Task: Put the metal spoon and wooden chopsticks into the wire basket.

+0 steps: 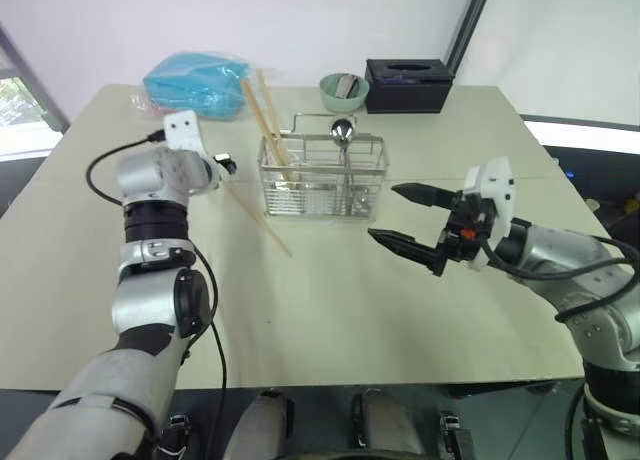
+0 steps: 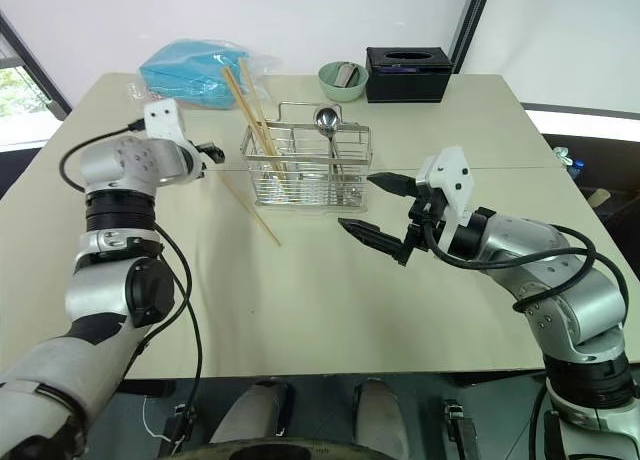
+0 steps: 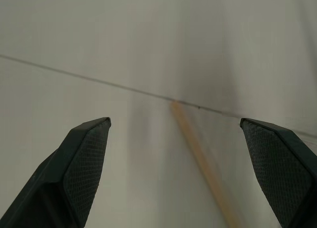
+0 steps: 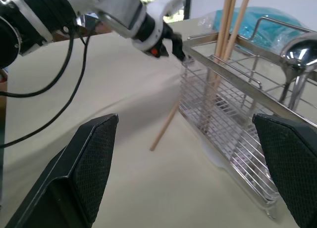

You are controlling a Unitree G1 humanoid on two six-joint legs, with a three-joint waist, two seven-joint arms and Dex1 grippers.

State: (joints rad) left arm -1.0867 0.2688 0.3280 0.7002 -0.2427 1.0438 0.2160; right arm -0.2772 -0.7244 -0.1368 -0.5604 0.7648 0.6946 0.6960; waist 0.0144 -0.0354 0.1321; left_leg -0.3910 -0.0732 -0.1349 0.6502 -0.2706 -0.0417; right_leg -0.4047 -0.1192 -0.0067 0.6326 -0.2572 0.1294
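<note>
Basket: your rectangular silver wire-mesh basket (image 1: 323, 176) stands upright near the middle of the beige table (image 1: 330, 310), with its raised wire handle on top.
Spoon: the small shiny metal spoon (image 1: 342, 132) is already in the basket, bowl up, standing in a compartment toward the 3 o'clock end.
Chopsticks in basket: three long light-tan wooden chopsticks (image 1: 264, 115) lean in the 9 o'clock end, tips pointing toward 11 o'clock.
Loose chopstick: one more tan stick (image 1: 258, 219) lies flat on the table at the basket's 8 o'clock, close to its corner.
Left gripper: your left gripper (image 3: 176, 173) hangs over that loose stick with its black fingers (image 3: 84, 163) spread wide apart, nothing between them but the stick on the table below.
Right gripper: your right gripper (image 1: 408, 221) hovers at the basket's 4 o'clock, near it, fingers wide apart and empty.
Background: at 12 o'clock beyond the basket you have a small pale-green bowl (image 1: 344, 91), a black tissue box (image 1: 408, 85) just beside it, and a blue plastic-wrapped bundle (image 1: 195, 83) at 10 o'clock.
</note>
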